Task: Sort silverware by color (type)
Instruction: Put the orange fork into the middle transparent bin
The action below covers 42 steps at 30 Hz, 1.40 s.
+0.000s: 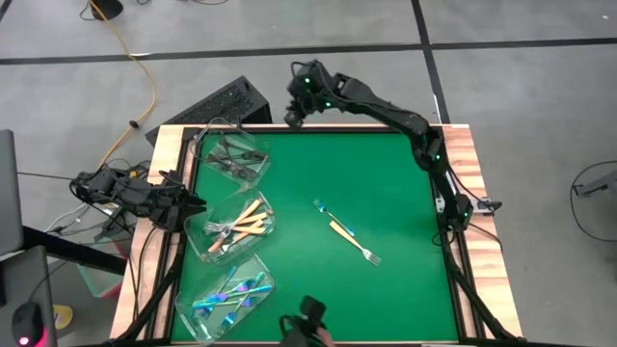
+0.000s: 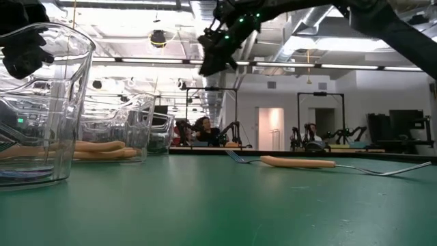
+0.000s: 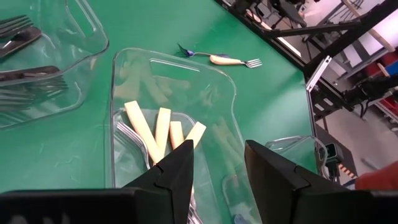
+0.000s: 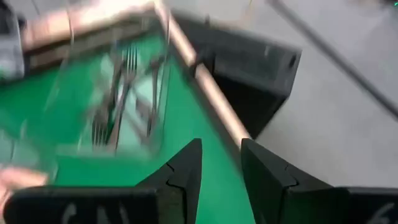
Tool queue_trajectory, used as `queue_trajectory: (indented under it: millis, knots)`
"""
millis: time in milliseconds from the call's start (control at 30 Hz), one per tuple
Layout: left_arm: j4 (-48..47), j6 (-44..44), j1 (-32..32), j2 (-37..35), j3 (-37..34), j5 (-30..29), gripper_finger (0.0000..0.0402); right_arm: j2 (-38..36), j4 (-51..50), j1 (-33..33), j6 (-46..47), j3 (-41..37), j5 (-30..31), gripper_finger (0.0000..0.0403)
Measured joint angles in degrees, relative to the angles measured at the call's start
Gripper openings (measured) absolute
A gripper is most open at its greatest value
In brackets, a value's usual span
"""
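Three clear tubs [image 1: 231, 226] line the bench's [image 1: 386, 289] nine-o'clock side, each holding sorted forks. Two forks lie loose mid-bench: a cream-handled fork [image 1: 353, 241] and a blue fork [image 1: 328, 214], open green all round. Right gripper [image 1: 294, 118] hangs at the twelve-o'clock edge, jaws parted, empty, far from both. Left gripper [image 1: 189, 202] waits beside the middle tub, jaws parted, empty.

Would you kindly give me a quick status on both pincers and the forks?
Right pincer open, empty, over the far table edge. Left pincer open, above the cream-handled fork tub. Two forks unsorted mid-mat. Nothing in the way.
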Motion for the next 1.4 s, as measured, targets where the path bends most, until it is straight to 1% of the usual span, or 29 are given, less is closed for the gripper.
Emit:
queue_trajectory:
  millis: [167,367,467,600,733,833,933,1100,1400]
  knots:
    - [-0.02,-0.04,0.02,0.00,0.00,-0.04,0.0128,-0.67,-12.98,-0.12,0.15,0.00,-0.05,0.0128]
    - [-0.02,-0.07,0.02,0.00,0.00,-0.02,0.0128,-0.46,-30.62,1.50,3.98,-0.01,-0.24,0.0130]
    - [-0.02,-0.07,0.02,0.00,0.02,-0.02,0.0128,-0.40,-35.35,3.29,6.27,-1.02,-0.23,0.0129]
    - [-0.02,0.70,0.02,0.00,0.00,0.16,0.0128,-0.29,-40.55,6.41,6.64,-1.42,-0.02,0.0129]
    - [-0.02,0.44,0.02,0.00,0.00,0.35,0.0128,-0.34,-43.33,10.26,7.74,-1.42,0.22,0.0129]
    - [-0.02,0.31,0.02,0.00,0.00,0.32,0.0128,-1.22,-43.67,12.94,8.68,-1.44,2.39,0.0129]
    - [-0.02,0.64,0.00,0.00,0.01,0.31,0.0128,-2.74,-43.70,14.92,8.64,-1.40,2.98,0.0129]
    - [0.00,1.60,0.00,0.00,0.00,0.55,0.0128,-5.60,-43.71,16.02,8.61,-1.42,2.95,0.0128]
    - [0.00,1.97,0.01,0.00,0.00,0.49,0.0128,-15.78,-43.69,15.01,6.57,-1.42,2.96,0.0128]
